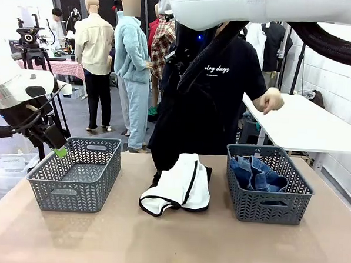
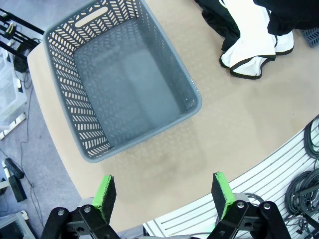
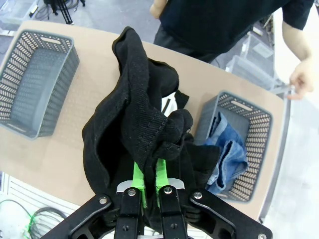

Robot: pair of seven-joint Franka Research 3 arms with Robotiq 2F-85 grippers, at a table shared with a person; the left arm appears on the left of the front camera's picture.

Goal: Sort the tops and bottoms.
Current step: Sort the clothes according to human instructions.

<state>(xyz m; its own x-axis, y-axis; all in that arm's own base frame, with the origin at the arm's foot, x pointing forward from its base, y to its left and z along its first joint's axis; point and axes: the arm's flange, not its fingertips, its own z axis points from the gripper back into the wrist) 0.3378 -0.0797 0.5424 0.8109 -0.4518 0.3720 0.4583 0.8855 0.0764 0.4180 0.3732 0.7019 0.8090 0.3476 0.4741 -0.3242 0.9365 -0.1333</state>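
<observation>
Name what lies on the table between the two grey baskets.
The white garment with black edging lies there, a black piece peeking out behind it, in the front view.

You have a tan flat surface carrying two grey plastic baskets with herringbone-slotted walls: one near its left edge, the other toward the right, well apart. Beyond the far edge, a person in a black printed T-shirt stands beside a white tabletop. A camera on a black tripod stands far left.
</observation>
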